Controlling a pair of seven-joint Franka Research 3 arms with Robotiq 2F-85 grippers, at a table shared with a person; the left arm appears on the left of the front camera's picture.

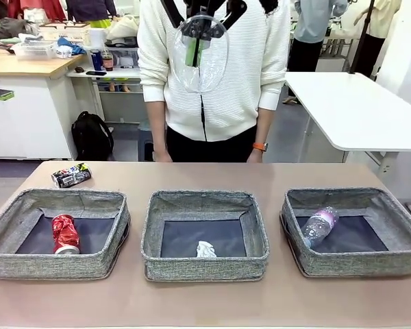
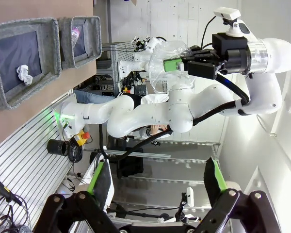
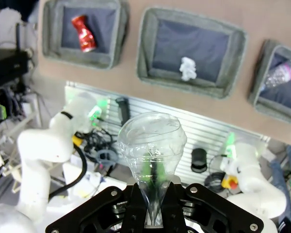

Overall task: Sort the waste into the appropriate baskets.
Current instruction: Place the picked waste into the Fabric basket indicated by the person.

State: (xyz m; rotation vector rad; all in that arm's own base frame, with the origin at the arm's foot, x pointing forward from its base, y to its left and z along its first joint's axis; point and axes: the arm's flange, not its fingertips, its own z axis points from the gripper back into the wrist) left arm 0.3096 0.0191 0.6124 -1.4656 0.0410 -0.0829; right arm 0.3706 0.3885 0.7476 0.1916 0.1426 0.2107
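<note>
The right claw (image 3: 153, 194) grips a clear plastic cup (image 3: 150, 141) high above the tan bench (image 1: 205, 175), three grey baskets (image 1: 204, 267) below it. The left claw (image 2: 156, 170) gapes open.

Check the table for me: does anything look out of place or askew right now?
The dark multicoloured can lies on its side on the bare table behind the left basket, outside all three. The right gripper is shut on the clear plastic cup, held high above the table. Nothing looks spilled.
</note>
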